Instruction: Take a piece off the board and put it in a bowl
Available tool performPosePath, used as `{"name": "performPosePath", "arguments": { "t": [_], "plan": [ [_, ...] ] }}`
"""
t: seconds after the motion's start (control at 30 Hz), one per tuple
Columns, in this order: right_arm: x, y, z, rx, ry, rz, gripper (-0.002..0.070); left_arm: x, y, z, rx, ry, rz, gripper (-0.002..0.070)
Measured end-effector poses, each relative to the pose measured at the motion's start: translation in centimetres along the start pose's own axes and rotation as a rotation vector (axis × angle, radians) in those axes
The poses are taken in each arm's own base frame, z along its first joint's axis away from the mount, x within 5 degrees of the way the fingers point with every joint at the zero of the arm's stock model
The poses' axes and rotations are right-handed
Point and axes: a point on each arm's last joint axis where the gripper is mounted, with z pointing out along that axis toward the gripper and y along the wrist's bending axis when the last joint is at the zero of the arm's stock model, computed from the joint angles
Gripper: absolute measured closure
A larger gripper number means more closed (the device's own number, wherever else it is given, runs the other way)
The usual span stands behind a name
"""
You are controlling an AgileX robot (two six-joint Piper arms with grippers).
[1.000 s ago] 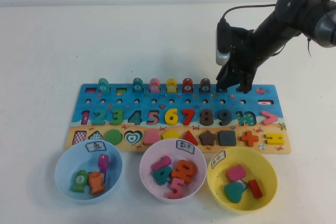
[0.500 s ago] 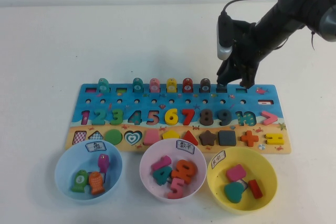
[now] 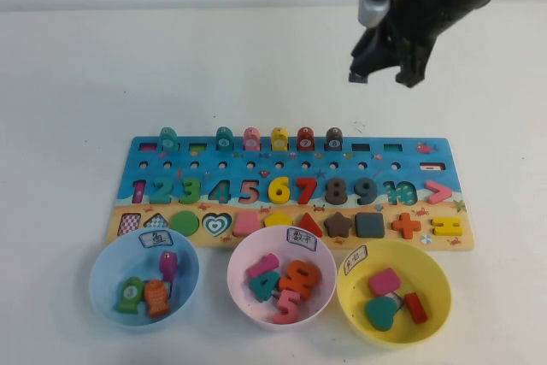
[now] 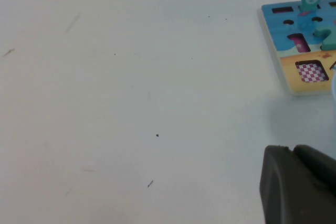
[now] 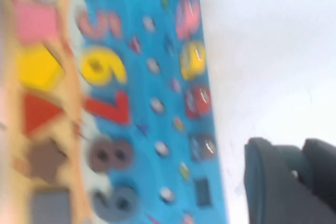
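Observation:
My right gripper [image 3: 382, 77] hangs in the air above the table behind the board's [image 3: 209, 170] far right part. In the right wrist view it [image 5: 291, 153] is shut on the piece [image 5: 287, 167], a small dark slate-blue shape with a pale spot showing between the dark fingers. In the high view the piece's end shows below the fingers. The light-blue bowl [image 3: 96, 284] stands at the front left and holds three small fish. My left gripper [image 4: 293, 148] shows only in the left wrist view, low over bare table left of the board's [image 4: 275, 22] end, its fingers together.
A pink bowl [image 3: 239, 297] with numbers and a yellow bowl [image 3: 436, 297] with shapes stand in front of the board. Several fish pieces [image 3: 279, 138] stand upright along the board's back row, with two empty slots [image 3: 360, 149] to their right.
My right gripper has risen from the board's back row, near the right end, and now hangs well above and behind it. The slot it stood over is empty.

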Motion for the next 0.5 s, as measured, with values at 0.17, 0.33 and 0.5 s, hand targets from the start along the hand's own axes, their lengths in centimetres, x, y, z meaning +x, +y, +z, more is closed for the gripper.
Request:
{"name": "performPosePath", "arguments": {
  "t": [0.17,0.33,0.5],
  "plan": [
    [-3.4,4.0,0.1,-0.058,0.023,-0.026,0.0583,0.0,0.0,0.0,0.0,0.0,0.0,0.068],
    [-5.4,9.9,4.7,-0.258,0.067,-0.117,0.0584,0.0,0.0,0.0,0.0,0.0,0.0,0.0679],
    [-9.2,14.6,6.6,-0.387,-0.056,-0.267,0.0584,0.0,0.0,0.0,0.0,0.0,0.0,0.068]
  ]
}}
